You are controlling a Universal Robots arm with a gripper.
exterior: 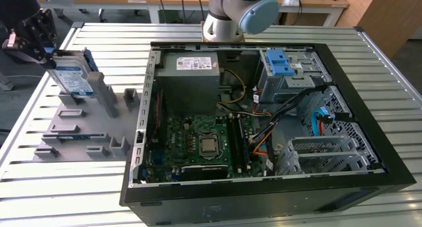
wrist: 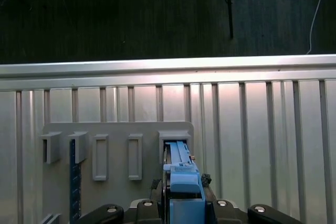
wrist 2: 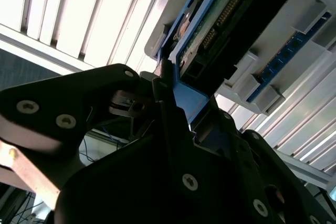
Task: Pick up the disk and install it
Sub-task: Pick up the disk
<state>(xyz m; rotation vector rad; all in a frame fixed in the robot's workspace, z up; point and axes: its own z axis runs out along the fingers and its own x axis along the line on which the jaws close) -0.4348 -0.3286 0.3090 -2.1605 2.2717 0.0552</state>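
The black tool (exterior: 47,53) pinches the flat silver blue-framed disk (exterior: 71,78) near the table (exterior: 105,34) edge; best lifted straight, clear of the grey rack (exterior: 86,133).

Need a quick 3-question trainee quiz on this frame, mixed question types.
1. True or false: the disk already sits inside the computer case.
2. The jaws of the gripper are shut on: A) the disk B) a screwdriver C) nothing.
3. Fill in: the disk stands on edge at the grey slotted ___, on the exterior view's left of the case.
Key: 1 false; 2 A; 3 holder.
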